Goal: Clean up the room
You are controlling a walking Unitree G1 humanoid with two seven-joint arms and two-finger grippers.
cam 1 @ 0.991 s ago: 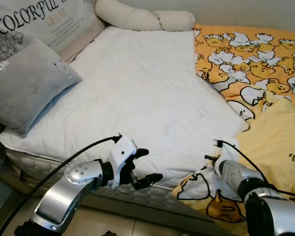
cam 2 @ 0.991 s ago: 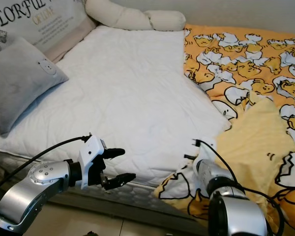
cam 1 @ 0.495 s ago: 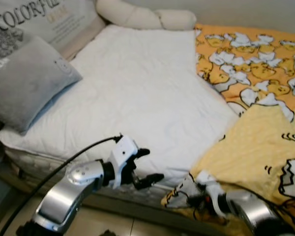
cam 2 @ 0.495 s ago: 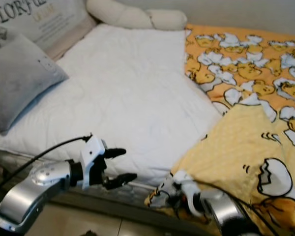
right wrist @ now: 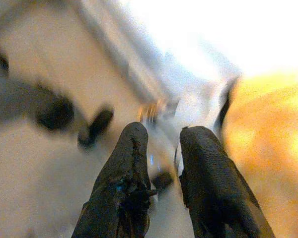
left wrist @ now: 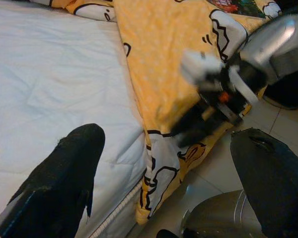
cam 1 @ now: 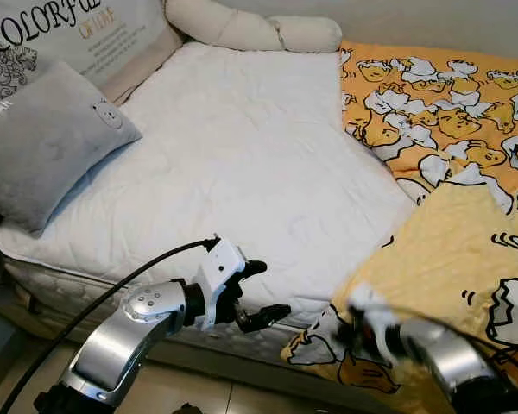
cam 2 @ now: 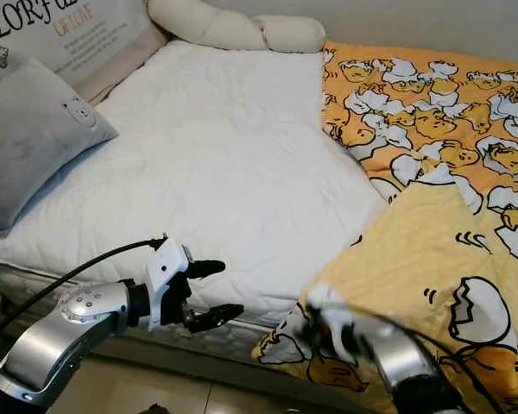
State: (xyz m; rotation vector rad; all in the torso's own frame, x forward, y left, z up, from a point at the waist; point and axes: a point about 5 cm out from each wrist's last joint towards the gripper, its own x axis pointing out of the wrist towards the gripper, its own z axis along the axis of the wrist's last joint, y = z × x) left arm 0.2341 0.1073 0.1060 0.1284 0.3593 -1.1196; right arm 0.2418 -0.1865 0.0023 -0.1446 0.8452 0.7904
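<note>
Clearly the yellow duck-print blanket [cam 1: 449,259] hangs folded off the bed [cam 1: 242,164]; left hand [cam 1: 257,293] spread wide, right hand [right wrist: 161,178] nearly closed, blurred

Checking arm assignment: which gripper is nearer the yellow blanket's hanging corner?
Right. The right gripper is at the blanket corner; the left gripper hovers apart, by the mattress edge.

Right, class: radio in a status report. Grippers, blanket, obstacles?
Left gripper open, hovering at the white mattress edge. Right gripper at the yellow duck-print blanket's hanging corner; grip unclear, blurred. Grey pillow lies well aside.
</note>
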